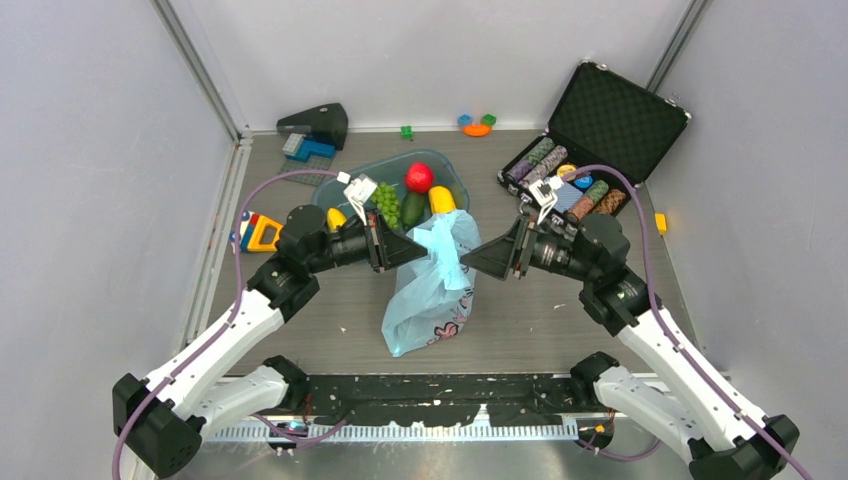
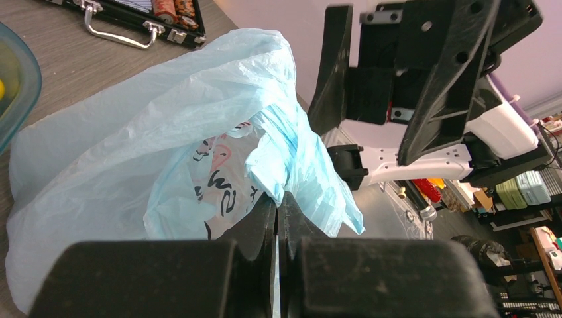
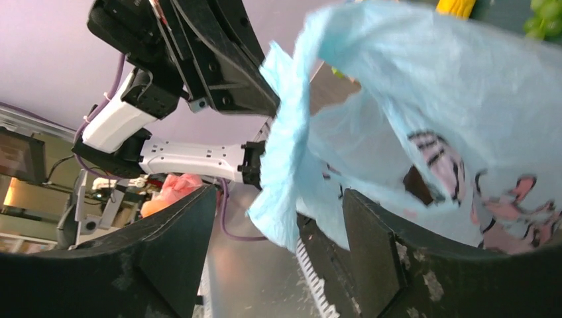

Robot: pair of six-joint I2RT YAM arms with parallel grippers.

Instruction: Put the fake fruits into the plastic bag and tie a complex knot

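Observation:
The light-blue plastic bag (image 1: 430, 290) lies in the middle of the table, its top lifted. My left gripper (image 1: 422, 250) is shut on a fold of the bag's top (image 2: 285, 159), seen pinched between the jaws in the left wrist view (image 2: 280, 207). My right gripper (image 1: 468, 262) faces it from the right and is open. A flap of the bag (image 3: 291, 172) hangs between its fingers (image 3: 179, 252) without being pinched. The fake fruits sit in a clear tub (image 1: 455, 185) behind the bag: a red apple (image 1: 419, 178), green grapes (image 1: 386, 203), a yellow one (image 1: 441, 199), a dark green one (image 1: 413, 210).
An open black case of poker chips (image 1: 590, 160) stands at the back right. A yellow toy (image 1: 262, 232) lies at the left, a dark box (image 1: 315, 125) at the back left, and small coloured blocks (image 1: 476, 124) along the back wall.

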